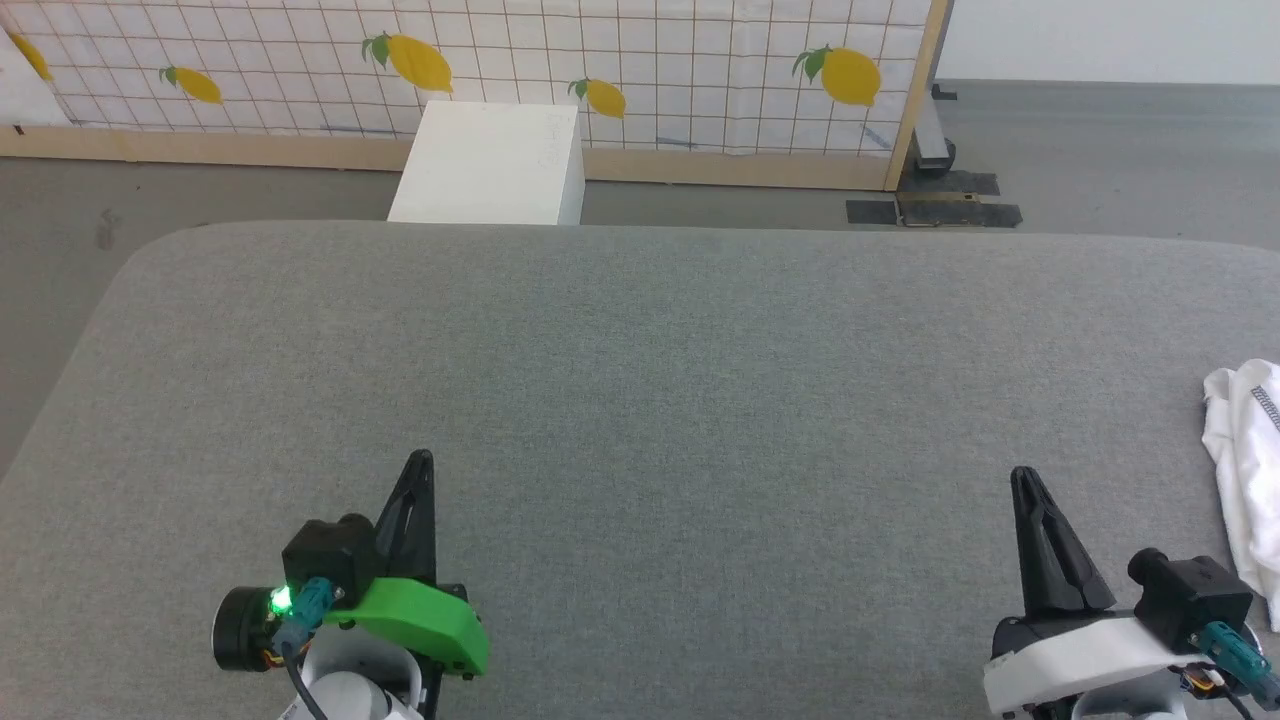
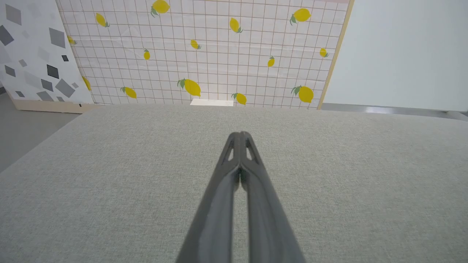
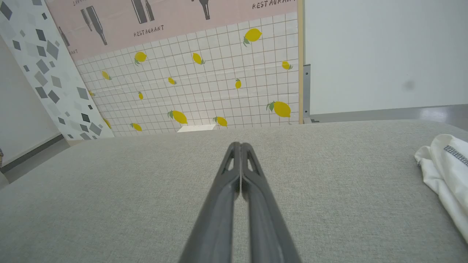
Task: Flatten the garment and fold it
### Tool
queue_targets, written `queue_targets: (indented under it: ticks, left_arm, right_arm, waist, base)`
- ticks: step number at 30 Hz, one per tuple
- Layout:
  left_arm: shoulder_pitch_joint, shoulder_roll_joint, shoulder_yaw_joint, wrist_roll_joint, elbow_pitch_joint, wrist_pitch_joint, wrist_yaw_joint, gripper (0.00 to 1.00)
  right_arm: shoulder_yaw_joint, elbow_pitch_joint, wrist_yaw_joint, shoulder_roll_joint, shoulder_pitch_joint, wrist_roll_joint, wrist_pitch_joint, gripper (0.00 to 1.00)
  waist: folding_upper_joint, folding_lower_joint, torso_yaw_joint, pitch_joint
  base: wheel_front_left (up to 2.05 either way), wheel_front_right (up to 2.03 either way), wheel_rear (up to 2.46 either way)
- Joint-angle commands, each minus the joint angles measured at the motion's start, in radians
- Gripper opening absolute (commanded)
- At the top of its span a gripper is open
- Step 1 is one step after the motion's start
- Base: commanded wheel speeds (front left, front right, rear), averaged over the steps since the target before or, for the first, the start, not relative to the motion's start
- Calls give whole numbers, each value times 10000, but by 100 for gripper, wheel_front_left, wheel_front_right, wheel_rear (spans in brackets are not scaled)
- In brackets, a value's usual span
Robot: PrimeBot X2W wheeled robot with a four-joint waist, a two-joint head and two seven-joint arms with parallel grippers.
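The garment (image 1: 1245,470) is a bunched white shirt with a dark zigzag seam, lying at the right edge of the grey padded table (image 1: 640,380) and cut off by the frame. In the right wrist view the garment (image 3: 446,175) lies to the right of the fingers, apart from them. My right gripper (image 1: 1022,478) is shut and empty at the lower right, a short way left of the garment; its tips (image 3: 240,146) meet. My left gripper (image 1: 424,458) is shut and empty at the lower left, far from the garment, tips together (image 2: 239,135).
A rigid white box (image 1: 490,165) stands on the floor behind the table's far edge. A lemon-print grid panel (image 1: 600,60) with a wooden frame runs along the back. Grey floor lies left of the table's rounded corner.
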Motion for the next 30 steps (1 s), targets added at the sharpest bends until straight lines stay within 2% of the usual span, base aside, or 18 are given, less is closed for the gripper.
queue_targets:
  ticks: [1,30]
  left_arm:
    - [111,-7,53,158,-105,60,62,0]
    - [332,-21,227,470,-733,666,183,0]
  right_arm:
    - [22,-79,-2,1,-59,-103,64,0]
    - [75,-358,-6,2,-169,-644,666,0]
  waist:
    - [0,1,-5,-2]
    - [0,1,-110,-38]
  base:
    - [0,0,0]
    - [0,0,0]
